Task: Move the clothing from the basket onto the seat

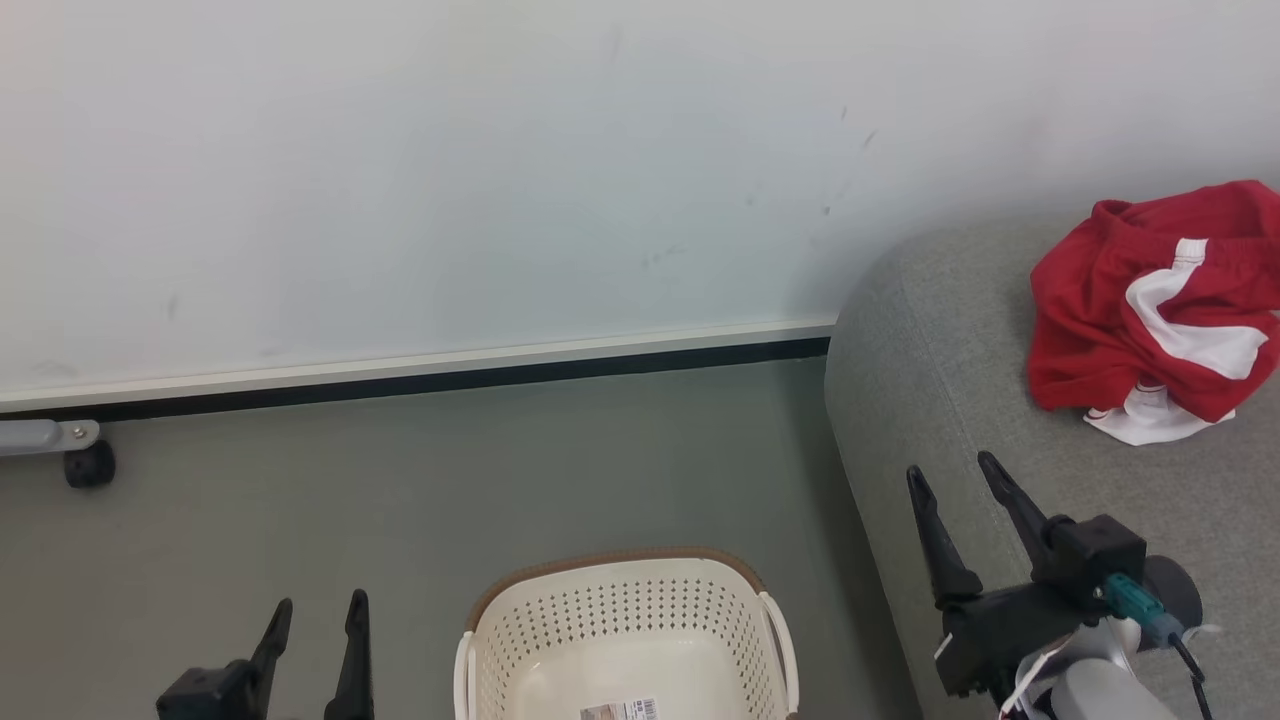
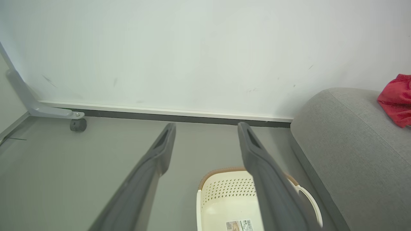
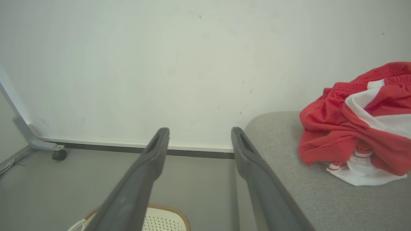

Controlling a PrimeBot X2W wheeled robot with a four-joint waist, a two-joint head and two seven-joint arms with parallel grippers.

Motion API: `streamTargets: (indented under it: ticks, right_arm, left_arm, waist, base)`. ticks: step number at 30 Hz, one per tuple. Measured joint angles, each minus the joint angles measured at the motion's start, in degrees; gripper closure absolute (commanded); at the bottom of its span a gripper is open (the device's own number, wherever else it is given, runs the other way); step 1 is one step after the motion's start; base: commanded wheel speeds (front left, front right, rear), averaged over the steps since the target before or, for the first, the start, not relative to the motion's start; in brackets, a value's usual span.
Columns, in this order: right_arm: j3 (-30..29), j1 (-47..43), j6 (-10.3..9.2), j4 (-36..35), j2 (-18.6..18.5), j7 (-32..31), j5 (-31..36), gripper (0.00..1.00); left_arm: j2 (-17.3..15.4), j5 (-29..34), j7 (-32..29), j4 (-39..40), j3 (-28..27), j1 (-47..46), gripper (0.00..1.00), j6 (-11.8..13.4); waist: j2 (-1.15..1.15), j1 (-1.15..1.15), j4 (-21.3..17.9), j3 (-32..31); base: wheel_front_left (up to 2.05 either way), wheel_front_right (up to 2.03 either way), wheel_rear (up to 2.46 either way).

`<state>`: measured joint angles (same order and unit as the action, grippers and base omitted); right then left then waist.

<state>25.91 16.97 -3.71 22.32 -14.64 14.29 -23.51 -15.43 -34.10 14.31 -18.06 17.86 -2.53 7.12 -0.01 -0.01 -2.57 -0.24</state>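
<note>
My left gripper (image 1: 321, 600) and right gripper (image 1: 948, 465) both gape open, holding nothing. The clothing (image 1: 1150, 300) lies heaped on the seat (image 1: 950, 400), ahead and right of the right gripper, the nearer one. The basket (image 1: 620, 610) between them looks bare.

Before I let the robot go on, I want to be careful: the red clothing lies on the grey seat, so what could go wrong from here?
1. The open right pincer hangs by the seat, not far from the clothing; a swing that way might snag and drag the heap.
2. The basket is cut off at the head view's bottom edge, so a garment left there could be missed.
</note>
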Motion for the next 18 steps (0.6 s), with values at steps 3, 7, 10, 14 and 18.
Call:
streamTargets:
  ticks: [3,7,10,14,18]
  right_arm:
    - [-0.6,-3.0,-0.88,-2.2,0.0,0.0,0.9,0.00]
    - [-1.4,-6.7,-1.52,-5.2,0.1,0.0,1.5,0.00]
    - [-2.5,-9.2,-2.27,-6.8,0.0,0.0,1.8,0.00]
    - [-4.3,-12.3,-2.75,-8.7,-0.2,0.0,2.1,0.00]
    - [-6.1,-13.4,-2.91,-10.2,-0.5,0.0,2.2,0.00]
  left_arm:
    - [0.8,1.1,0.0,1.1,-2.0,2.0,0.00,0.0]
    - [1.5,2.9,0.0,2.6,-4.7,4.8,0.00,0.0]
    - [2.0,3.7,0.0,3.4,-6.1,6.2,0.00,0.0]
    - [2.8,5.7,0.0,4.8,-7.5,7.3,0.00,0.0]
    - [3.4,6.6,0.0,6.1,-8.1,7.6,0.00,0.0]
  waist:
    - [0.00,0.00,0.7,-0.8]
    - [0.00,0.00,1.3,-1.6]
    - [0.00,0.01,1.5,-2.1]
    - [0.00,0.01,1.6,-2.3]
    - [0.01,0.01,1.6,-2.3]
  base:
    - [0.00,0.00,0.00]
    - [0.00,0.00,0.00]
    - [0.00,0.00,0.00]
    - [0.00,0.00,0.00]
    - [0.00,0.00,0.00]
